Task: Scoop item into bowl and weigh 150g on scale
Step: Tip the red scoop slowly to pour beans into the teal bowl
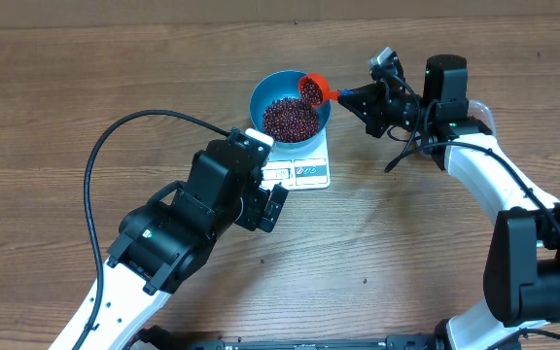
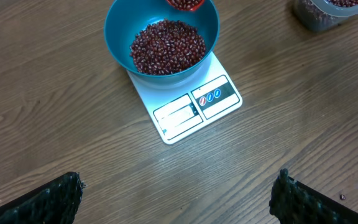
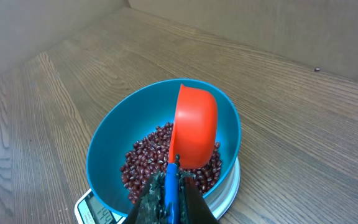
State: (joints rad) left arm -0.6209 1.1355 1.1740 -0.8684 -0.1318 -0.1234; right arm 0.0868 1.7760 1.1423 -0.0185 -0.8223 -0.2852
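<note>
The blue bowl [image 1: 263, 94] stands on the white scale [image 1: 304, 171], with a heap of dark red beans [image 1: 290, 119] inside. My right gripper [image 1: 356, 97] is shut on the blue handle of a red scoop [image 1: 312, 89], which holds beans and tilts over the bowl's far right rim. In the right wrist view the scoop [image 3: 196, 127] hangs over the beans [image 3: 143, 163] in the bowl [image 3: 114, 140], ahead of the gripper [image 3: 173, 200]. My left gripper [image 2: 179, 199] stands open and empty over bare wood, short of the scale [image 2: 191, 112] and bowl [image 2: 118, 34].
A clear tub [image 2: 328, 14] holding beans sits at the top right of the left wrist view. The left arm's black cable [image 1: 95, 160] loops over the table's left side. Plain wood lies around the scale.
</note>
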